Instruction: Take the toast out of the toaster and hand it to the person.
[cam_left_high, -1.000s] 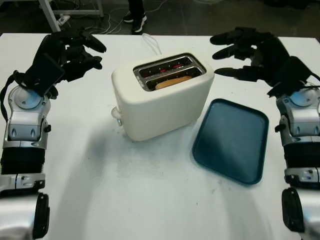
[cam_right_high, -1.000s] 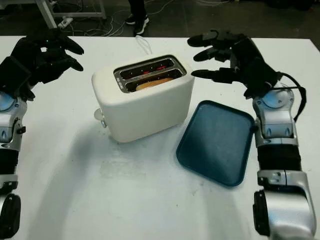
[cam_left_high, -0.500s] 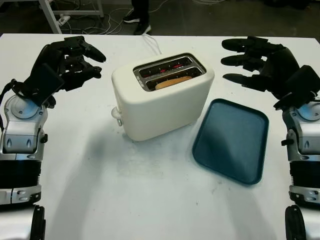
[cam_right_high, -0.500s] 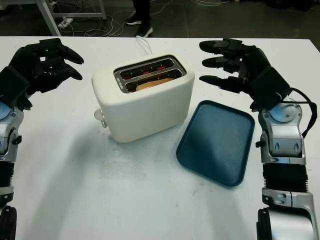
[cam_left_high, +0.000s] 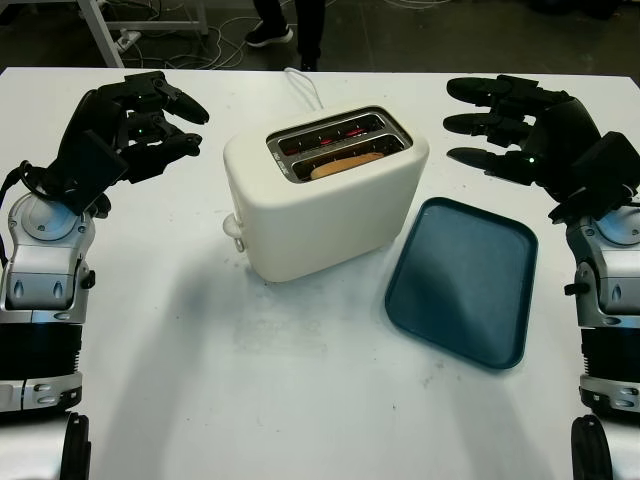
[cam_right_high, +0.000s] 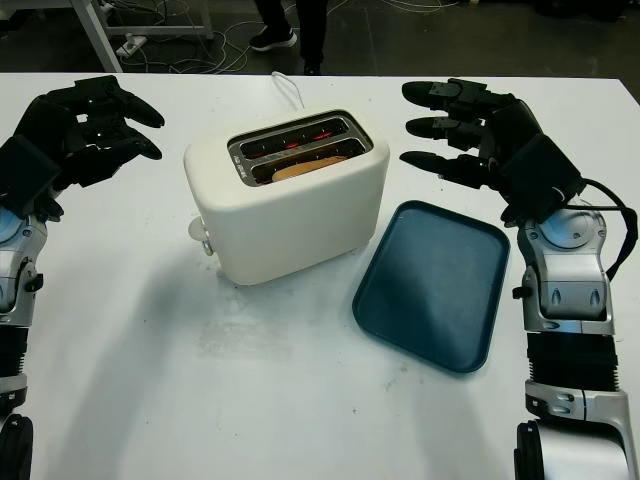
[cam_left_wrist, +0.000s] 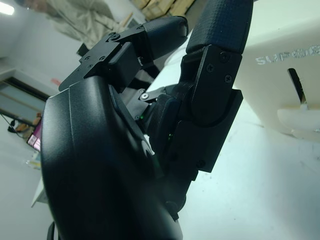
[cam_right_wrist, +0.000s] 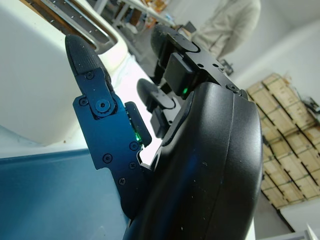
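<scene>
toast (cam_left_high: 347, 163): it sits low in the near slot of the toaster (cam_left_high: 325, 205), with just its brown top edge showing. its long side runs left to right, a bit slanted, the same way as the slot.
right hand (cam_left_high: 520, 140): up in the air, to the right of the toaster top and a little farther back. it is open and holds nothing. its fingers point left, at the toaster.
left hand (cam_left_high: 135, 125): up in the air on the left of the toaster, apart from it. its fingers are bent in a loose curl and hold nothing.
which hand is nearer: the right hand looks nearer to the toast. the toast is between them and lower down.
next move: i think a hand must go in over the slot and come down from above to pinch the thin top edge.
tray (cam_left_high: 465, 280): blue, flat, just right of the toaster.
table (cam_left_high: 300, 390): white and flat.
room: dark floor with wires past the far edge of the table. a person (cam_left_high: 290, 20) stands there.
</scene>
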